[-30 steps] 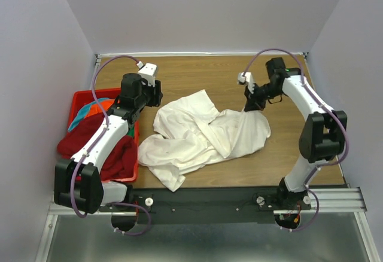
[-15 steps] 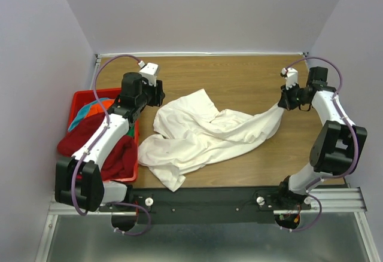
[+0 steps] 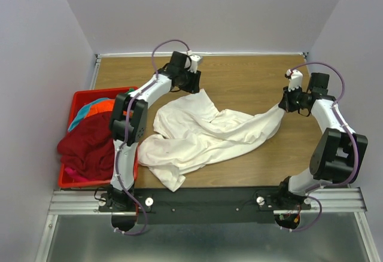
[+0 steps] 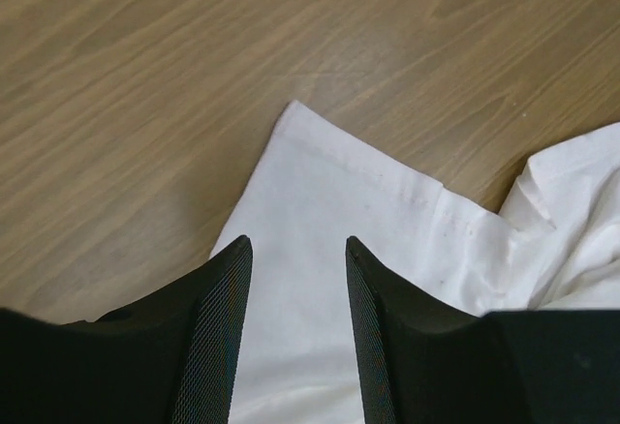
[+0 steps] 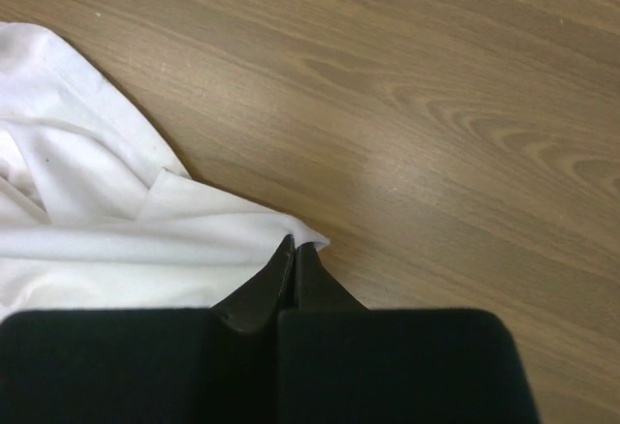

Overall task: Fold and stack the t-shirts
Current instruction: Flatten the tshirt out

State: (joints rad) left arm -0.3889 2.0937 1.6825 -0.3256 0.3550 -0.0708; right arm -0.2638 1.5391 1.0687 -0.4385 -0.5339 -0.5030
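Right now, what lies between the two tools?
The white t-shirt, in the top view: the right tool is shut on one corner, the left tool open above another.

Your white t-shirt (image 3: 197, 133) lies unfolded and crumpled across the middle of the table (image 3: 239, 76) — bunched in deep folds. One hemmed corner lies flat on the wood at the far side. Another is stretched rightward in a narrow strip, pinched in the closed right gripper (image 3: 288, 102). The dark red t-shirt (image 3: 90, 145) is heaped in the red basket (image 3: 96, 93), spilling over its left rim, with the orange t-shirt (image 3: 103, 103) and teal t-shirt (image 3: 81, 118) bunched at its far side.
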